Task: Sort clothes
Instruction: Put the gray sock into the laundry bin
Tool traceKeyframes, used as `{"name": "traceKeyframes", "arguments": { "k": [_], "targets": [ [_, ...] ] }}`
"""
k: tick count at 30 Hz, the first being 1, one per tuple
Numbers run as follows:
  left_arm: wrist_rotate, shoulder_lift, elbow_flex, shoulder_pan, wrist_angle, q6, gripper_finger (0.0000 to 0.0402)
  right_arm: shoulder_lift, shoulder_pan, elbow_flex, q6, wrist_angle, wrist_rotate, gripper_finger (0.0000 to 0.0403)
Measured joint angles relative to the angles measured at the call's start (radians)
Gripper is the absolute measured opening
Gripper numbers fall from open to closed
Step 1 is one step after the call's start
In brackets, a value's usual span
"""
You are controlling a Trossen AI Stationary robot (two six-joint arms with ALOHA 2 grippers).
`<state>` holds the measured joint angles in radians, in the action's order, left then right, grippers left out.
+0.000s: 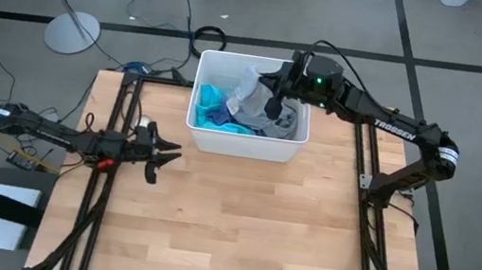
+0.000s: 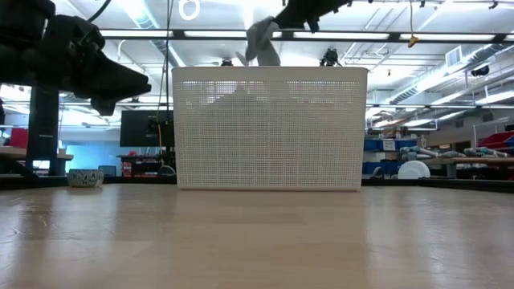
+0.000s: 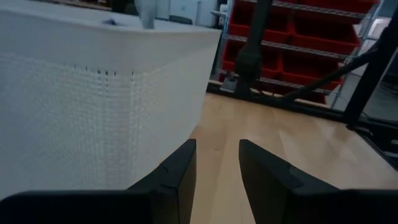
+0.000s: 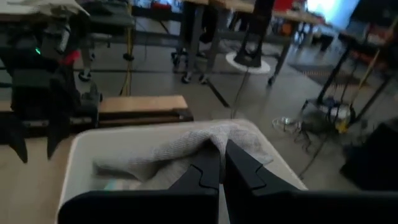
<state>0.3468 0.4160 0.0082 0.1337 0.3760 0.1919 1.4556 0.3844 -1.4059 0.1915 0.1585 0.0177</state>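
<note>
A white plastic bin [image 1: 191,137] stands at the table's far middle. It holds a turquoise shirt [image 1: 223,125], a blue piece [image 1: 214,102] and a grey top [image 1: 248,98]. My right gripper [image 1: 272,99] is over the bin, shut on the grey top, which also shows in the right wrist view [image 4: 168,152] and above the bin's rim in the low view [image 2: 261,44]. My left gripper [image 1: 173,151] is open and empty, low over the table to the left of the bin's near left corner; its fingers show in the left wrist view [image 3: 217,152]. The socks do not show. My right gripper pinches a raised fold of the grey top [image 4: 214,138] between its two fingers. The fingers come from the table's right, slanting down. The pinched part is lifted above the bin's rim [image 2: 261,48]. The rest hangs down into the bin, where the wall hides it in the low view.
The bin's mesh wall [image 3: 93,112] stands close by my left gripper, on its far right side. Bare wooden table [image 1: 238,221] stretches from the bin to the near edge. Black frame rails [image 1: 370,231] run along both table sides.
</note>
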Motion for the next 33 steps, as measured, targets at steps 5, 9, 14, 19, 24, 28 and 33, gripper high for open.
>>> {"name": "traceKeyframes", "arguments": {
  "k": [5,9,14,19,24,28,33],
  "targets": [
    [-0.009,-0.106,0.0,-0.001,-0.017,-0.057,0.0127,0.0,0.035,0.0,-0.017,0.054,-0.07,0.0001],
    [-0.009,-0.2,0.0,-0.011,-0.114,-0.057,0.0127,0.0,0.049,0.0,-0.039,0.067,-0.079,0.0001],
    [-0.038,-0.343,0.0,-0.03,-0.237,-0.034,0.0127,0.0,0.061,0.0,-0.051,0.071,-0.116,0.0001],
    [-0.106,-0.415,-0.001,-0.058,-0.28,-0.055,0.0127,0.0,0.063,0.0,-0.061,0.082,-0.127,0.0001],
    [-0.184,-0.416,-0.001,-0.085,-0.279,-0.038,0.0127,0.0,0.063,0.0,-0.063,0.096,-0.129,0.0002],
    [-0.221,-0.417,-0.001,-0.09,-0.253,-0.051,0.0127,0.0,0.064,0.0,-0.067,0.104,-0.135,0.0002],
    [-0.258,-0.415,-0.001,-0.09,-0.279,-0.053,0.0127,0.0,0.064,0.0,-0.068,0.147,-0.128,0.0006]
  ]
}}
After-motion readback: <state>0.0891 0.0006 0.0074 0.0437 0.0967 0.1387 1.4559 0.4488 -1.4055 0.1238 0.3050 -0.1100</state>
